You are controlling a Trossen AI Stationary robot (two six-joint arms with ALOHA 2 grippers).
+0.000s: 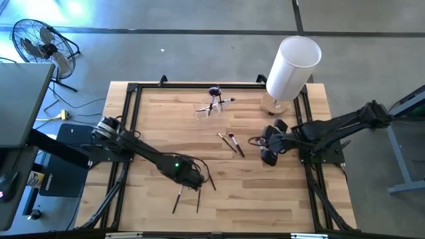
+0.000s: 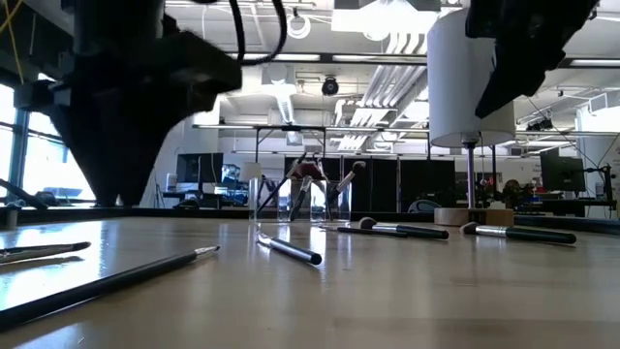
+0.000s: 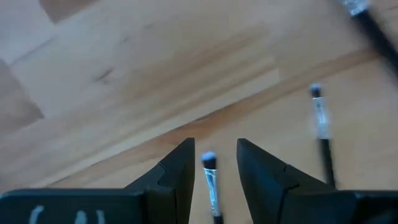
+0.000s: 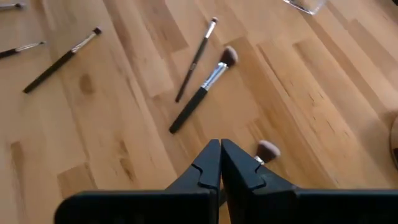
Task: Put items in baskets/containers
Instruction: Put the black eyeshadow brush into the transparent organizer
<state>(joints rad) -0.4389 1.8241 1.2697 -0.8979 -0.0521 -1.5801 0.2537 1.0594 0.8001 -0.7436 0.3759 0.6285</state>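
My left gripper [image 3: 213, 163] is open and low over the near-left part of the table [image 1: 192, 178]. A thin brush [image 3: 210, 177] lies on the wood between its fingers with a gap on each side, and another brush [image 3: 321, 134] lies beside it. My right gripper [image 4: 221, 149] is shut and empty, raised above the table's right side [image 1: 269, 147]. A fluffy-tipped brush [image 4: 267, 150] lies on the table beside its fingers. Two more brushes [image 4: 202, 93] lie ahead of it, mid-table [image 1: 231, 142]. The clear holder [image 1: 212, 106] stands near the far edge with a few brushes leaning in it.
A tall white cylinder [image 1: 292, 66] on a round wooden base stands at the far right corner, close behind my right arm. Black frame rails [image 1: 133, 119] run along the table's edges. More brushes [image 1: 178, 198] lie near the near edge. Bare wood [image 1: 265, 192] lies near-right.
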